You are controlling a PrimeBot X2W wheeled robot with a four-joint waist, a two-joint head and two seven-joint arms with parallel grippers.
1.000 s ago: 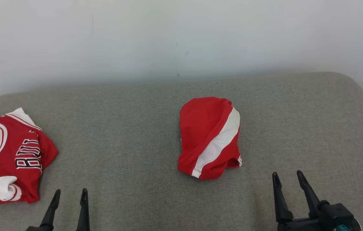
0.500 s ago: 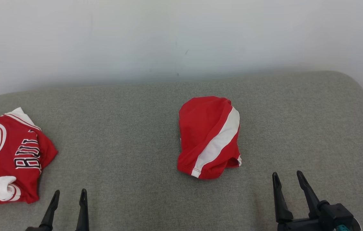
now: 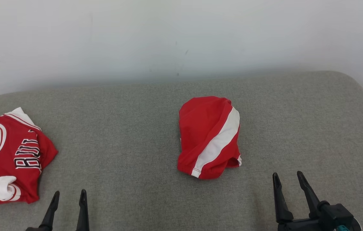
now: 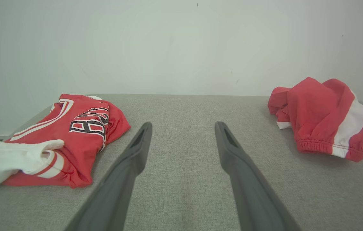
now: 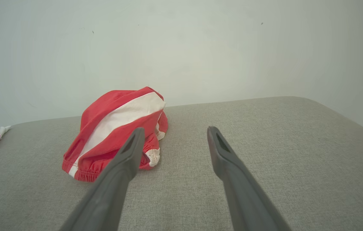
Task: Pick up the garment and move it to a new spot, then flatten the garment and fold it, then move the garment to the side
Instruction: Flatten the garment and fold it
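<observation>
Nothing has moved; the red shorts (image 3: 209, 138) wait in a heap.
They sit in the middle of the grey pad (image 3: 130, 128) as before, so the pick-up has not begun. The left gripper (image 3: 69, 192) and right gripper (image 3: 287, 175) stand spread and empty. The jersey (image 3: 11, 157) reads "BU"; its other letters are unclear.

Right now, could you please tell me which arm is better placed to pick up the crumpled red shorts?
Probably the right: the right gripper, open, sits nearer the red shorts, while the left gripper, also open, sits farther off beside the red jersey.
</observation>
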